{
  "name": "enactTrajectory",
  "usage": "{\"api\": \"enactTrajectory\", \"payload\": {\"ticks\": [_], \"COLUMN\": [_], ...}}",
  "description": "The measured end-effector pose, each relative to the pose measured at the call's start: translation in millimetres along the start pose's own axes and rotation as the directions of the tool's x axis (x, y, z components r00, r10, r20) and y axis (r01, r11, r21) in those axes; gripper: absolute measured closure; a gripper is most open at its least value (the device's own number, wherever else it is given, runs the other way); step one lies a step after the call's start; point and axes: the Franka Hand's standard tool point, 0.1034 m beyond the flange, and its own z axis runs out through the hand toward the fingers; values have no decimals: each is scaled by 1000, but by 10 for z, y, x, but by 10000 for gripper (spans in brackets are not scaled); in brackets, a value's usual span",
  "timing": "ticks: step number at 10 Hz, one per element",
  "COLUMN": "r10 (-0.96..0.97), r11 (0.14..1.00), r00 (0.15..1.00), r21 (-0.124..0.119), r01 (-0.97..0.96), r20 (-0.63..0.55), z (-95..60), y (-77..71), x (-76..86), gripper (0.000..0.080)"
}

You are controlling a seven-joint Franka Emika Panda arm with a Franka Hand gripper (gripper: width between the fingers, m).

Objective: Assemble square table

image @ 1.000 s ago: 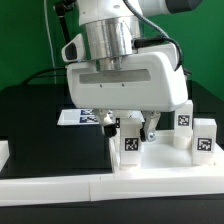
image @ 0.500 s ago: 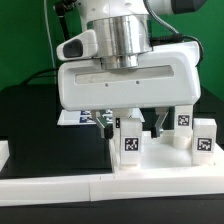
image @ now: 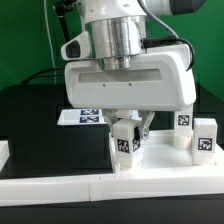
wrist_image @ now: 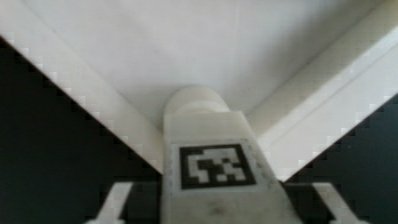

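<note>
The white square table top [image: 160, 168] lies at the front on the exterior view's right; its raised-rim corner fills the wrist view [wrist_image: 196, 60]. My gripper [image: 127, 136] is over its near-left corner, shut on a white tagged leg block [image: 124, 142] that stands slightly tilted on the top. In the wrist view my gripper [wrist_image: 215, 205] has a finger close on each side of the leg block [wrist_image: 214, 160]. Two more leg blocks [image: 183, 130] [image: 205, 138] stand upright on the top's far right. A fourth leg is partly in view behind the gripped block.
The marker board [image: 78, 117] lies on the black table behind my hand. A long white border bar [image: 50, 186] runs along the front edge, and another white bar end [image: 3, 152] sits at the exterior view's left. A green wall stands behind.
My fingers, spread wide around the leg block half a second ago, have come together on it. The hand has turned slightly, and the block now leans a little.
</note>
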Motion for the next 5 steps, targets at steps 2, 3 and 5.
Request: {"api": "enactTrajectory", "payload": {"ticks": [2,3,5], "r10": [361,550,695], "r11": [933,835,717], "r00": [932,832,709], "r21": [-24,-34,-37], "r01": [-360,-549,-696], "r20": [35,70,118], "z": [7,20,-1], "y": [-7,-29,-21], "x": [-44,-74,-23], "gripper": [506,506,506]}}
